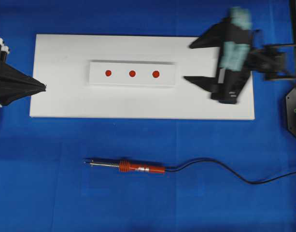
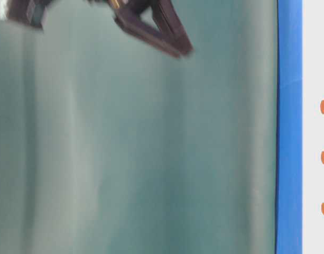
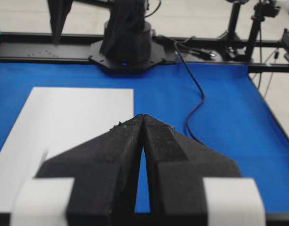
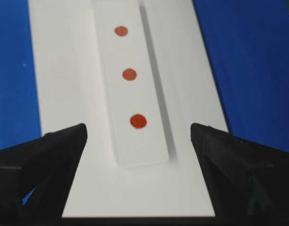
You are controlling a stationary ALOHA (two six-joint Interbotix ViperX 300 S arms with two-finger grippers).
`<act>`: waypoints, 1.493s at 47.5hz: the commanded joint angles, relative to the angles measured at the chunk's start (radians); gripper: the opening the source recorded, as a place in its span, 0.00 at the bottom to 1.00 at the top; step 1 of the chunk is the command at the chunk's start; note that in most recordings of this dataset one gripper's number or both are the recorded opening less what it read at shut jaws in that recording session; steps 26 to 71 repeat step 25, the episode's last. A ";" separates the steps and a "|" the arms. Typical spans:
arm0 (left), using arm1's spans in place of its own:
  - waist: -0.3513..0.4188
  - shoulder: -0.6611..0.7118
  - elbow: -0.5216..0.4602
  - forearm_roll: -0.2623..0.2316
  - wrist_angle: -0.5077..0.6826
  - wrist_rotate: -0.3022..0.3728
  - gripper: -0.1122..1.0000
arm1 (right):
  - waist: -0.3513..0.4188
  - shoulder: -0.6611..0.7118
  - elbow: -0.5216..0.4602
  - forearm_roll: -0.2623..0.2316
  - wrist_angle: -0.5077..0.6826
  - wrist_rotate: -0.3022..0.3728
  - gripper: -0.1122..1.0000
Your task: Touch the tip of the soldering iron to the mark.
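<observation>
Table [image 1: 138, 208]: covered with a blue surface; it carries everything here, and the large free area at the front gives room to pick up the tool.
White board [image 1: 61, 77]: lies flat on the blue surface between the two arms, probably so that both of them can reach it.
Raised strip [image 1: 132, 64]: a smaller white piece on the middle of the board; it lifts the targets a little above the board.
Right end effector [image 1: 189, 62]: wide open and holding nothing; it hangs over the right end of the board and points along the strip. Its picture is blurred. My judgement is that it is the arm that will fetch the tool, because its fingers are already spread.
Left end effector [image 1: 43, 87]: the two fingers are pressed together and hold nothing; it hangs high over the left edge of the board, out of the way.
Soldering iron [image 1: 131, 167]: lies alone on the blue surface in front of the board, well apart from both arms, not yet grasped; its black cord runs off to the right.
Marks [image 1: 132, 73]: three red dots in one row on the strip; I cannot tell which one is meant.
Tip [image 1: 86, 161]: points to the left, away from the cord, and touches no mark.
Writing: no brand, label or text can be read in any view.
</observation>
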 commanded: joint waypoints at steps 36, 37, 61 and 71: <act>-0.003 0.005 -0.012 0.000 -0.003 0.002 0.10 | -0.006 -0.492 0.339 -0.003 -0.104 0.002 0.90; -0.003 0.005 -0.012 0.000 -0.003 0.002 0.10 | -0.006 -0.492 0.339 -0.003 -0.104 0.002 0.90; -0.003 0.005 -0.012 0.000 -0.003 0.002 0.10 | -0.006 -0.492 0.339 -0.003 -0.104 0.002 0.90; -0.003 0.005 -0.012 0.000 -0.003 0.002 0.10 | -0.006 -0.492 0.339 -0.003 -0.104 0.002 0.90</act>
